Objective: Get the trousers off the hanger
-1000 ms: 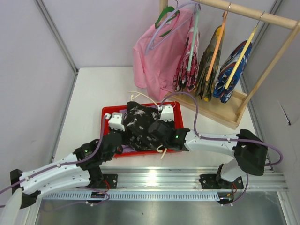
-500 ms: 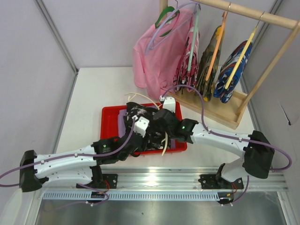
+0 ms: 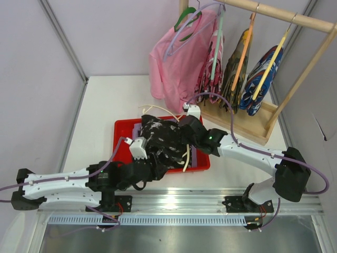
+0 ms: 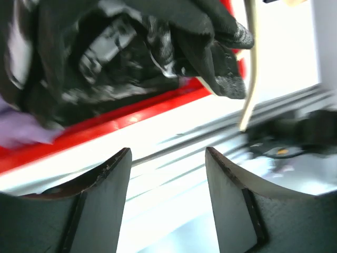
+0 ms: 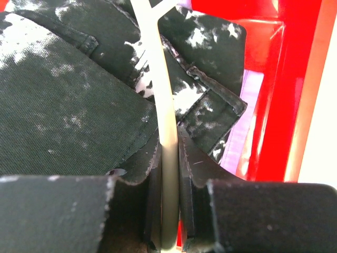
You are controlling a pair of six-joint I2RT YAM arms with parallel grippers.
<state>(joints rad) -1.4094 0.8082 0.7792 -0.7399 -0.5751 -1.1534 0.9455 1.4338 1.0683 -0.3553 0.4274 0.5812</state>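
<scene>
The black speckled trousers (image 3: 160,139) lie bunched in the red tray (image 3: 122,132), on top of the pale lavender trousers (image 3: 138,129). A cream hanger (image 3: 185,157) sticks out of the black cloth towards the tray's near edge. My right gripper (image 3: 184,136) is shut on the hanger's bar (image 5: 168,153), right above the black trousers (image 5: 68,105), with lavender cloth (image 5: 247,105) beside it. My left gripper (image 4: 168,158) is open and empty, just outside the tray's near rim (image 4: 131,118), below the black trousers (image 4: 131,47). In the top view the left gripper (image 3: 157,163) sits at the pile's near side.
A wooden rack (image 3: 247,124) at the back right carries a pink shirt (image 3: 176,68) and several patterned garments (image 3: 263,79) on hangers. A metal rail (image 3: 174,203) runs along the near edge by the arm bases. Walls close in left and back.
My left gripper has drawn back from the pile towards the near side. My right gripper has shifted a little farther back with the hanger held. The black trousers have spread slightly.
</scene>
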